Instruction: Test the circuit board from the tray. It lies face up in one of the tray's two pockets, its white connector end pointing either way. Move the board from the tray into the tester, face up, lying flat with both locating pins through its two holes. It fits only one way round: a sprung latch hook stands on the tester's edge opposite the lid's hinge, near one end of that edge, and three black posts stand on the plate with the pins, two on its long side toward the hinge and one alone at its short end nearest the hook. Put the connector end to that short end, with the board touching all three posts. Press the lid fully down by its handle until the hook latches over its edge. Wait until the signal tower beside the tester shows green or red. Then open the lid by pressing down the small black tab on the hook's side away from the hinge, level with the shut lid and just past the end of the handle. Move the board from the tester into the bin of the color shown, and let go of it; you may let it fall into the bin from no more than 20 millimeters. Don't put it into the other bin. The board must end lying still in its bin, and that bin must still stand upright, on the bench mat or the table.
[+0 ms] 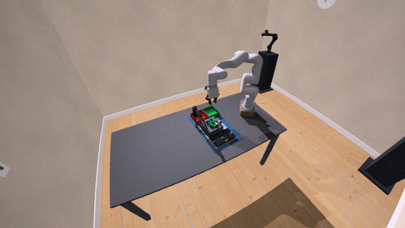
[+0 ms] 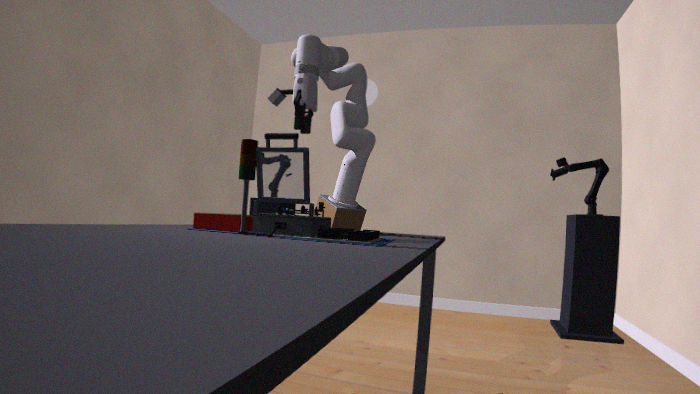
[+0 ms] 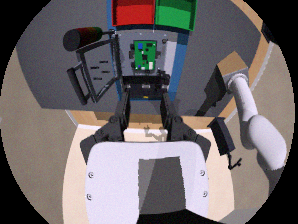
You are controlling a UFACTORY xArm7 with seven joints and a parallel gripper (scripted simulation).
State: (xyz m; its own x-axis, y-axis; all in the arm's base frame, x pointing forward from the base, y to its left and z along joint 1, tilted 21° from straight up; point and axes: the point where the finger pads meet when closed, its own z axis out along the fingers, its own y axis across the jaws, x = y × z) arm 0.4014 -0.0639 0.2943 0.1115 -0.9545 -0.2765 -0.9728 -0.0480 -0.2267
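Observation:
The green circuit board [image 1: 213, 122] lies face up on the tester [image 1: 212, 128], and it also shows in the wrist view [image 3: 145, 56]. The tester's clear lid [image 2: 282, 175] stands open and upright, with its handle on top. My gripper [image 1: 211, 100] [image 2: 303, 127] hangs high above the tester, clear of the lid's handle. In the wrist view its fingers stand about half open with nothing between them. The signal tower [image 2: 248, 159] stands beside the tester; I cannot tell any lamp as lit.
The red bin [image 1: 199, 115] and the green bin [image 1: 210, 111] stand side by side beyond the tester. The black tray [image 1: 223, 139] lies on the blue mat on the tester's near side. The arm's base block [image 1: 247, 113] stands at the table's far right.

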